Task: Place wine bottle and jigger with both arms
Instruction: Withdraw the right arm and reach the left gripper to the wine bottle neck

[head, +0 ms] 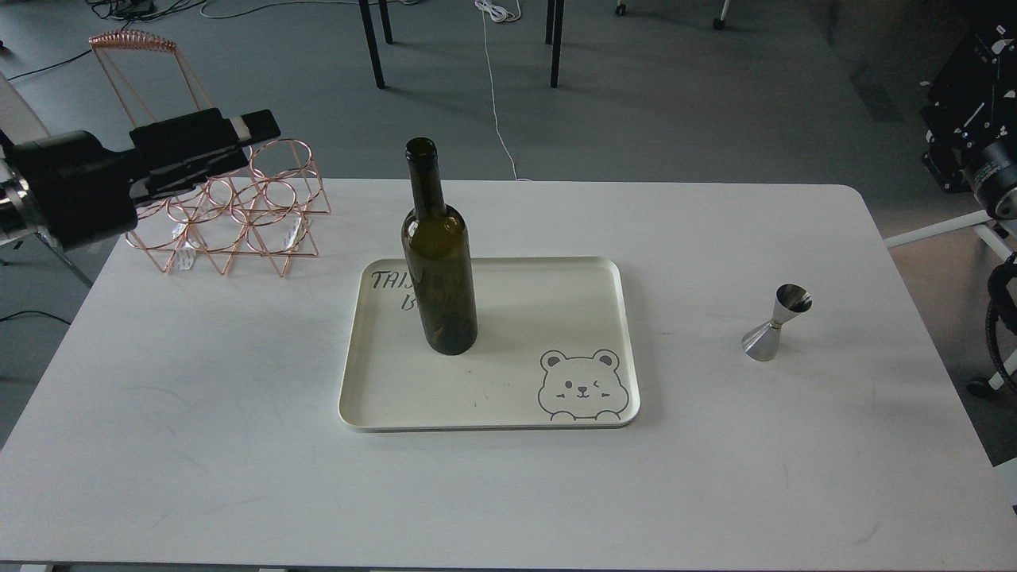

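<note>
The wine bottle (438,262) is dark olive-green and stands upright on the left half of a cream tray (556,397) in the middle of the white table. The jigger (777,322) is small, silver and hourglass-shaped. It stands upright on the bare table right of the tray. My left gripper (253,129) hovers at the back left, above the table's edge and well away from the bottle. It holds nothing, and its fingers cannot be told apart. Part of my right arm (993,171) shows at the right edge, off the table. Its gripper is in view at the top right.
A copper wire bottle rack (238,214) stands at the table's back left corner, right behind my left gripper. The tray has a bear drawing (580,385) at its front right. Table legs and cables lie on the floor beyond the table.
</note>
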